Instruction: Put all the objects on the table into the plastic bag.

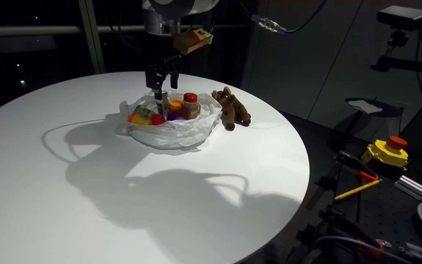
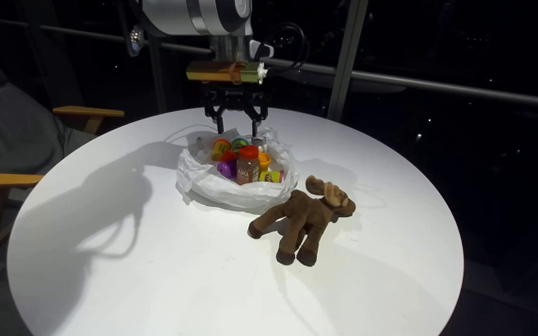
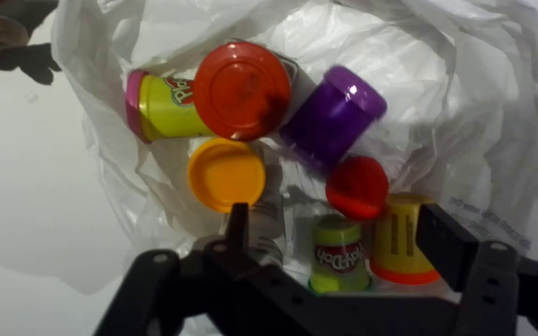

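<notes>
While gripper (image 2: pixel 237 132) hung spread and empty over plastic bag (image 2: pixel 227 193), plush moose (image 2: pixel 313 212) lay outside, right of it in both exterior views.

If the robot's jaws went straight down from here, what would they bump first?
Probably the greyish jar in the plastic bag, or the orange cup close to it, under one side of the open jaws. Depth is hard to judge, so I can't be sure which comes first.

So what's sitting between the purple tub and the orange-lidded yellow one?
A red piece lies between the purple tub and the orange-lidded yellow tub in the wrist view.
</notes>
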Robot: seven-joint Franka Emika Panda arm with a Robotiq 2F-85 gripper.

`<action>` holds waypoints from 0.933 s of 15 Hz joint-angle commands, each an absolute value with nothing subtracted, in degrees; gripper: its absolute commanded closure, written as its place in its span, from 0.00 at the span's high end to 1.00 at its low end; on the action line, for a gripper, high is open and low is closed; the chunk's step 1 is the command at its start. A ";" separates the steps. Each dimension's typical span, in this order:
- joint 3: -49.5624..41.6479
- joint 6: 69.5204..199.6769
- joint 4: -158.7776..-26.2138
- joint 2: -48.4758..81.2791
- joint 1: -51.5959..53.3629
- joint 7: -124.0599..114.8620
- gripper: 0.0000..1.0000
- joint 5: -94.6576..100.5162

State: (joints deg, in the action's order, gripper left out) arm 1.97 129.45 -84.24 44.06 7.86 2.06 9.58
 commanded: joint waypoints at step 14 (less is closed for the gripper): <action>1.41 128.80 -109.02 12.83 -1.16 -0.12 1.00 -5.58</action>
State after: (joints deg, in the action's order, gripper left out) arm 2.39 129.35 -102.68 17.97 1.95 -1.24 -1.06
